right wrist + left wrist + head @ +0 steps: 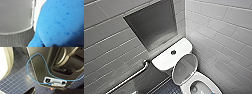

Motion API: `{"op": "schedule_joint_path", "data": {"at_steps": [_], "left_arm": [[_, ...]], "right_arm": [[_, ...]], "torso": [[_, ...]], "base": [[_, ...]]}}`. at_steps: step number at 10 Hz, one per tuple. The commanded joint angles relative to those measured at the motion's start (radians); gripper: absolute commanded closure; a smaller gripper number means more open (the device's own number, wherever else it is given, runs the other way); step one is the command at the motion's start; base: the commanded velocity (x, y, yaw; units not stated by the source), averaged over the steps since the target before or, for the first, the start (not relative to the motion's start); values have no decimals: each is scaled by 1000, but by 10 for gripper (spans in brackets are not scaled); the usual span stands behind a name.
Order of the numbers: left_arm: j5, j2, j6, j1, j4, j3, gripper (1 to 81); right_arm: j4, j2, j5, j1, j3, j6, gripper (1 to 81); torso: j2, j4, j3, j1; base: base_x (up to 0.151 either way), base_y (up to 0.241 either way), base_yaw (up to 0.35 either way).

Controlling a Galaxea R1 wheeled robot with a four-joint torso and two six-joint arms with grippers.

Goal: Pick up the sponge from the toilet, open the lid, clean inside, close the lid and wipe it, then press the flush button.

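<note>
The left gripper (30,91) hangs low, close beside the robot's own dark base (41,63). The right gripper (62,45) clamps the sponge (60,21), pressed near its wrist.

A thin bright blue cable (27,64) is looping in a wide curve across a smooth dark body panel (40,65). It is running down to a small pale grey socket block (55,82) with dark openings. A tiny red-orange light (51,88) is glowing just beneath. A pale curved bar (63,57) is arching over a dark recess beside it.
</note>
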State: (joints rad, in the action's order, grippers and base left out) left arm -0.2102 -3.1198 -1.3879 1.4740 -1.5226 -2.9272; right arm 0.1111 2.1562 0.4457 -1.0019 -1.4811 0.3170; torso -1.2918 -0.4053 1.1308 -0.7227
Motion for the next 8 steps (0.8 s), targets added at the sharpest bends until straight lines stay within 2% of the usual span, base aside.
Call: {"op": "schedule_joint_path", "data": {"at_steps": [1,2,3,5,8], "left_arm": [[46,19,3,29,-11,-13,10],[46,19,3,29,-11,-13,10],[46,21,3,28,-8,-13,10],[46,24,3,28,-4,-13,10],[46,29,3,28,-2,-13,10]], "right_arm": [[41,69,-380,280,-94,5,811],[42,129,-460,339,-159,8,811],[42,170,-478,372,-202,10,811],[44,276,-486,429,-330,30,811],[44,451,-486,472,-565,97,811]], "torso": [[0,0,0,0],[0,0,0,0],[0,0,0,0],[0,0,0,0],[0,0,0,0]], "base": [[0,0,0],[0,0,0],[0,0,0],[0,0,0],[0,0,0]]}}
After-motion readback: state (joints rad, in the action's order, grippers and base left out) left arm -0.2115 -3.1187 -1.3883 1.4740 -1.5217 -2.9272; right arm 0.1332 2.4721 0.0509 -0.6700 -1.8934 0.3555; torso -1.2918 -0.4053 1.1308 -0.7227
